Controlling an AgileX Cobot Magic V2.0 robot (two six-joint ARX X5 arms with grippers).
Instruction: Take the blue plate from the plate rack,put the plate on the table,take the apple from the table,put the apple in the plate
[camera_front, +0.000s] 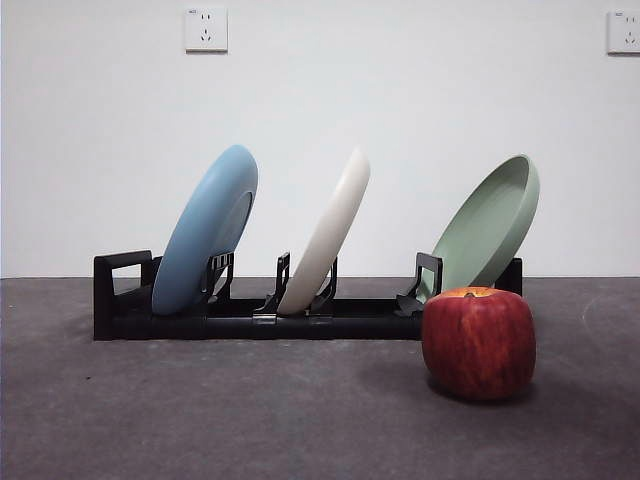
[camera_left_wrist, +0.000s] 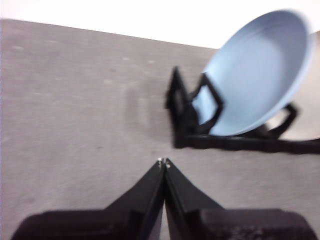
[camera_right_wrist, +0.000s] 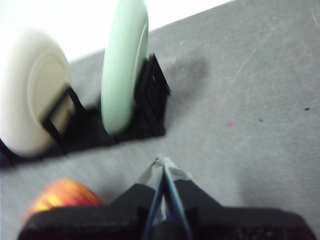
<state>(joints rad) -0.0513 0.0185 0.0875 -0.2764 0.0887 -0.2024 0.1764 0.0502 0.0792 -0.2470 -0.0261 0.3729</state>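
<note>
The blue plate (camera_front: 205, 232) leans in the left slot of the black plate rack (camera_front: 250, 318) on the dark grey table (camera_front: 250, 420). It also shows in the left wrist view (camera_left_wrist: 255, 75), on the rack's end (camera_left_wrist: 190, 125). The dark-red apple (camera_front: 478, 343) sits on the table in front of the rack's right end. My left gripper (camera_left_wrist: 163, 161) is shut and empty, above the table, short of the rack's blue plate end. My right gripper (camera_right_wrist: 162, 160) is shut and empty, above the table by the apple (camera_right_wrist: 60, 196). Neither gripper shows in the front view.
A cream-white plate (camera_front: 330, 232) stands in the rack's middle slot and a pale green plate (camera_front: 490, 228) in its right slot. Both show in the right wrist view, the cream-white plate (camera_right_wrist: 30, 95) beside the pale green plate (camera_right_wrist: 122, 65). A white wall stands behind.
</note>
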